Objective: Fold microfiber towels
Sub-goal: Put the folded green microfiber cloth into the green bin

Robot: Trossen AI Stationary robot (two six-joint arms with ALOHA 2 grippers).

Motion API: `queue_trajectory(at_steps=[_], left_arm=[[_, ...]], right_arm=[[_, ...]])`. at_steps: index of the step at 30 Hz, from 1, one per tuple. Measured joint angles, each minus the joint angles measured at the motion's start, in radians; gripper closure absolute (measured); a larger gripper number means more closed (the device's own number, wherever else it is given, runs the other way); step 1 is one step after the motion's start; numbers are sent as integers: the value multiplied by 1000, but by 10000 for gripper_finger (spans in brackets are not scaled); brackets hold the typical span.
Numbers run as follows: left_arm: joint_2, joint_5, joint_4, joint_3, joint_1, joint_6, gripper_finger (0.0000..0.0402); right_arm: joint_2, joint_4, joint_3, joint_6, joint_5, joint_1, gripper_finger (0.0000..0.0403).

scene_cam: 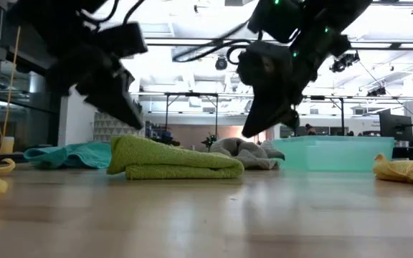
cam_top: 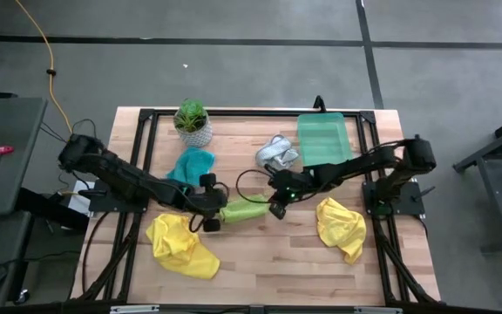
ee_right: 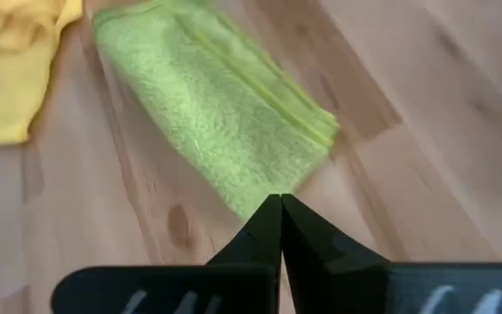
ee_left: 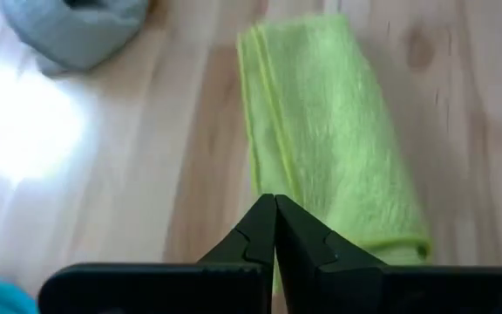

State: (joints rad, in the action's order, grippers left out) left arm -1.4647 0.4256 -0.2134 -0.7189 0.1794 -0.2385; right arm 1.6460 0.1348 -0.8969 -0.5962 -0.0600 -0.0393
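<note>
A lime green towel [cam_top: 244, 210] lies folded into a narrow strip on the wooden table, near its middle. My left gripper [cam_top: 212, 224] is shut and hangs just above the strip's left end [ee_left: 338, 131]. My right gripper [cam_top: 276, 210] is shut too and hangs just above the strip's right end [ee_right: 216, 113]. In the low view both sets of fingertips stand clear of the folded towel [scene_cam: 178, 161]. Two crumpled yellow towels [cam_top: 181, 244] [cam_top: 341, 227] lie near the front. A teal towel [cam_top: 192, 166] and a grey-white towel [cam_top: 277, 154] lie bunched toward the back.
A translucent green tray [cam_top: 324, 138] stands at the back right, beside the grey-white towel. A small plant in a white pot [cam_top: 193, 120] stands at the back left. Bare wood shows along the near edge between the two yellow towels.
</note>
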Motion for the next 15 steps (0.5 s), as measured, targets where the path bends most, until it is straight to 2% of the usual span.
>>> queue_trajectory(at_steps=[3, 6, 9, 15], left_arm=[[48, 8, -61, 3, 6, -55, 401], [64, 4, -100, 10, 13, -85, 401], [53, -33, -66, 32, 24, -126, 401], [35, -102, -74, 89, 42, -255, 401]], right_arm=[[-28, 49, 1, -109, -18, 22, 398], [-22, 57, 2, -149, -61, 49, 373], [7, 23, 3, -174, -119, 83, 325], [101, -56, 3, -262, -231, 124, 196]])
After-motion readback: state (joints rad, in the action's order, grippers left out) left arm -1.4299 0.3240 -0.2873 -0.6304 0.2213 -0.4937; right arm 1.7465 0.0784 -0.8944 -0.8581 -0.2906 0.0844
